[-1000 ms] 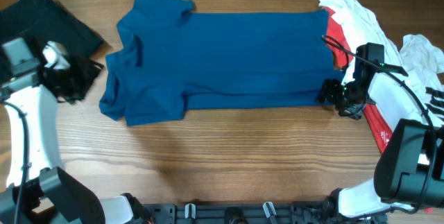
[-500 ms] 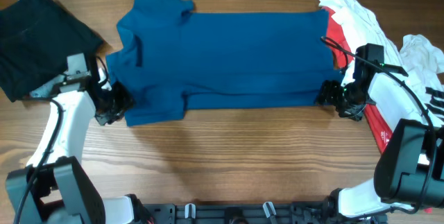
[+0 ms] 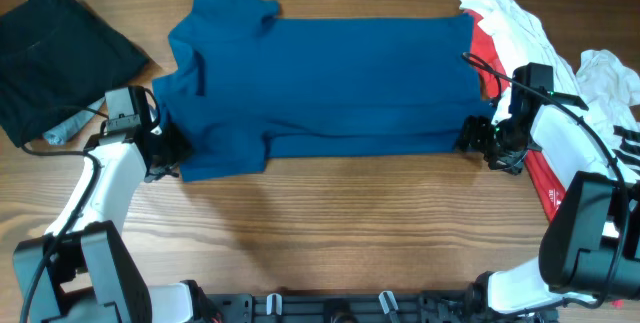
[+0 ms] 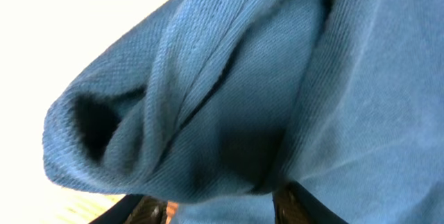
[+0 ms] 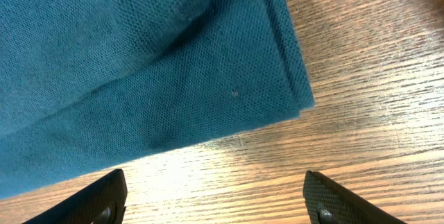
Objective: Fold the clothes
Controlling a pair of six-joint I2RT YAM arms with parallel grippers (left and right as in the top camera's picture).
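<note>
A large deep-blue polo shirt (image 3: 330, 83) lies spread across the table, collar to the left and hem to the right. My left gripper (image 3: 165, 153) is at the near left sleeve (image 3: 215, 148). In the left wrist view the bunched blue sleeve (image 4: 208, 99) fills most of the frame and bulges between the half-spread fingers (image 4: 295, 207), with a sliver of wood showing beside the left one. My right gripper (image 3: 478, 135) is at the shirt's near right hem corner (image 5: 277, 78). It is open, its fingertips (image 5: 333, 203) wide apart over bare wood just short of the cloth.
A black garment (image 3: 60, 53) lies at the far left. A heap of white cloth (image 3: 505, 18) and red cloth (image 3: 485, 48) sits at the far right, with more white cloth (image 3: 610, 78) behind the right arm. Bare wooden table (image 3: 330, 223) runs along the front.
The left arm has swung in from the far left over the black garment to the shirt's near left sleeve. The right arm has stayed put.
</note>
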